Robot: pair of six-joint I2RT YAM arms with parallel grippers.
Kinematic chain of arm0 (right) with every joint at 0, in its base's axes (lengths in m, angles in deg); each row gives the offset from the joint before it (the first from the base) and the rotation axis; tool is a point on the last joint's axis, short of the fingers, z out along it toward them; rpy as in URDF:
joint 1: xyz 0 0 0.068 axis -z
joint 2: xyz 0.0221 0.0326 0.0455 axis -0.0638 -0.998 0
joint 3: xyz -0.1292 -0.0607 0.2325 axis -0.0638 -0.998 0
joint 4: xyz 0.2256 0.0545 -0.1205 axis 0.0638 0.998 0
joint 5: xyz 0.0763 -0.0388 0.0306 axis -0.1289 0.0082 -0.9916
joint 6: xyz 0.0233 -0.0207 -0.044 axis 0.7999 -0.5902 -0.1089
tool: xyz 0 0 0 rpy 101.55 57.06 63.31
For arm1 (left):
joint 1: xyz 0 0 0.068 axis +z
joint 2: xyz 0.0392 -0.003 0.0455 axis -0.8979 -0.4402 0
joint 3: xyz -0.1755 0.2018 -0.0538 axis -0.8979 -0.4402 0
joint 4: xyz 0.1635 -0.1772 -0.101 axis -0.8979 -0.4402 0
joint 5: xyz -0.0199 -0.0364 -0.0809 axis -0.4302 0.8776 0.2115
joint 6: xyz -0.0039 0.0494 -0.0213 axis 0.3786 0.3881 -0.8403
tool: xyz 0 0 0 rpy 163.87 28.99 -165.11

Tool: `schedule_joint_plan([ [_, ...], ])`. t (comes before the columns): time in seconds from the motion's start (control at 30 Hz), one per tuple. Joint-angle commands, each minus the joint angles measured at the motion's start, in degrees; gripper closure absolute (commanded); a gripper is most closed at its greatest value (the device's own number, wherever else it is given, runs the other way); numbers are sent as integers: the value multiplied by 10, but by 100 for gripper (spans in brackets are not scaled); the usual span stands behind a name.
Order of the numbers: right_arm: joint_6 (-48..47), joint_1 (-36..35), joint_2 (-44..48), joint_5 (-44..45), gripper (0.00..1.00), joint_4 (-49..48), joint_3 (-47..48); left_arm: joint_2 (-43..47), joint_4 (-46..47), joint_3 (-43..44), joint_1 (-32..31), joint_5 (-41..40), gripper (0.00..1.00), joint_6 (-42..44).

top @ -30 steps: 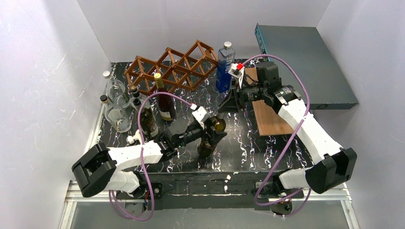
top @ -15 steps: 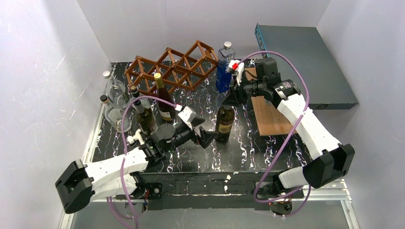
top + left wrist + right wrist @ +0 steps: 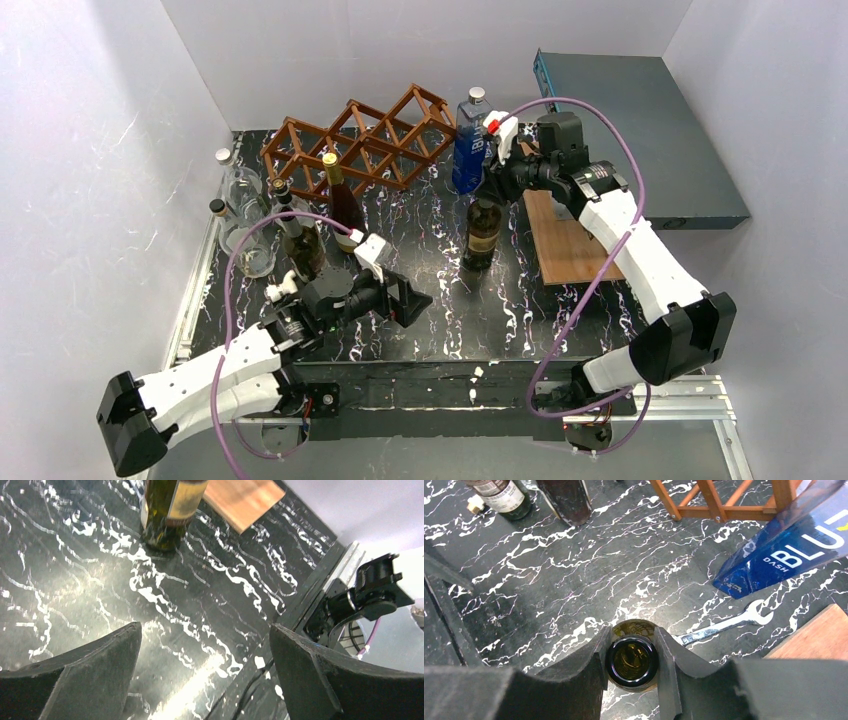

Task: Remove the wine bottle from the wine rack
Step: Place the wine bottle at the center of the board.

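Observation:
The reddish-brown lattice wine rack (image 3: 360,140) stands at the back of the table, and no bottle shows in its cells. It also shows in the right wrist view (image 3: 719,500). A dark green wine bottle (image 3: 483,238) stands upright on the black marbled table, right of the middle. My right gripper (image 3: 489,188) is shut on its neck from above. In the right wrist view the fingers of that gripper (image 3: 631,635) press both sides of the open bottle mouth (image 3: 631,662). My left gripper (image 3: 412,300) is open and empty, well above the table, left of and nearer than the bottle. In the left wrist view the left gripper (image 3: 205,670) is wide open, with the bottle's base (image 3: 167,510) ahead.
A blue bottle (image 3: 470,140) stands just behind the held bottle, and a wrench (image 3: 724,625) lies beside it. A flat wooden board (image 3: 560,235) lies to the right, with a grey box (image 3: 640,130) beyond. Several bottles (image 3: 300,240) stand at the left.
My left gripper has let go of the tilted bottle and drawn back to the near left. My right gripper has closed on the neck, and the bottle now stands upright farther back and right.

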Motion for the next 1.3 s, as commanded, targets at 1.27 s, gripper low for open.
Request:
schedule_joint_plan([
  [1.27, -129, 35, 75, -56, 71, 56, -12, 94, -263, 114, 3, -21, 2, 17],
])
